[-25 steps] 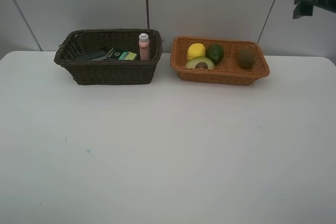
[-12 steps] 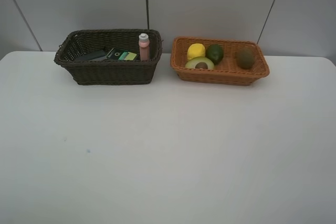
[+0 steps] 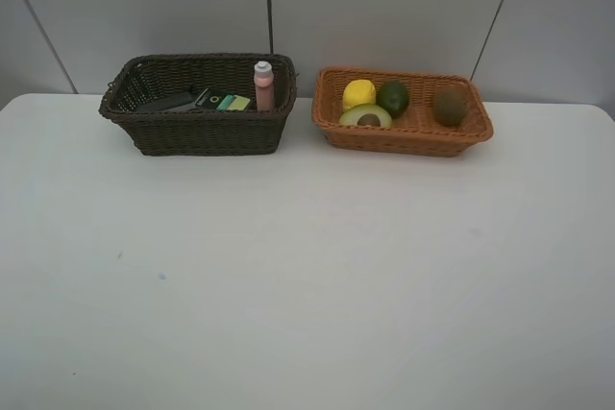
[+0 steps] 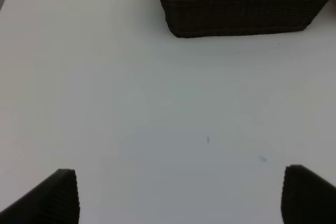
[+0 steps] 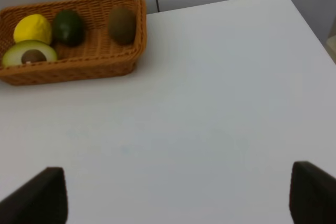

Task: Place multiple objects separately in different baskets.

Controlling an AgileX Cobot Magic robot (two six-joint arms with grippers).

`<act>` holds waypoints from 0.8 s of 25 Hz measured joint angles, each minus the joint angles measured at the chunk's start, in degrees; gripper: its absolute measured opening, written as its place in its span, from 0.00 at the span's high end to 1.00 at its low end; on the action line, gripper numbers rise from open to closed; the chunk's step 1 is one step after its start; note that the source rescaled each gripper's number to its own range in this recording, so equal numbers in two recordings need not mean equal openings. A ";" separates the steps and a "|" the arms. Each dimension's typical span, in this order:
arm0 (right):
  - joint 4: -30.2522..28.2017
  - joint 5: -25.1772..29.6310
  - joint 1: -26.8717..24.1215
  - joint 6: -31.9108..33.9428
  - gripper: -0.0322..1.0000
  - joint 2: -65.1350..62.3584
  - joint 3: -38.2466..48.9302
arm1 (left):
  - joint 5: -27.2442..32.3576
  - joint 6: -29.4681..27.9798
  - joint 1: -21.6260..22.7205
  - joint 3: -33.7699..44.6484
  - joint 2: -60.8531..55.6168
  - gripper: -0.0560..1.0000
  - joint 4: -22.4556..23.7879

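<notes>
Both hands empty and spread wide: left hand [image 4: 178,195] and right hand [image 5: 178,198] hang over bare table [image 3: 307,276], well apart from everything.

Sorting looks done:
- Dark brown basket [image 3: 197,132], at 11 o'clock on the table, holds the pink white-capped bottle [image 3: 263,85] upright at its 3 o'clock end, plus small flat black, green and yellow items lying beside it. Eraser and cup: dark shapes at the 9 o'clock end, can't separate them.
- Orange-tan basket [image 3: 404,136], at 1 o'clock, holds the yellow lemon [image 3: 358,93], green avocado [image 3: 393,97] just beside it, halved avocado [image 3: 365,116] cut face up at 6 o'clock of those two, and the brown kiwi [image 3: 450,105] alone at the 3 o'clock end.

Handling guesses:
- Fruit look light and rigid with smooth skins, so they roll; grip across the short axis.
- Pink bottle is tall and tippy; pinch mid-body.
- Small flat items: take across their width.
- Wicker is stiff and light, and will slide if nudged.
</notes>
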 joint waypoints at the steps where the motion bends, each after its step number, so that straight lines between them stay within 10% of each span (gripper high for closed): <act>1: -0.11 1.26 0.00 -0.35 0.00 -1.02 0.00 | 0.00 0.00 0.00 0.00 0.00 0.00 0.00; 20: -0.47 -5.03 0.00 -1.71 0.00 -1.53 6.03 | 0.00 0.00 0.00 0.00 0.00 0.00 0.00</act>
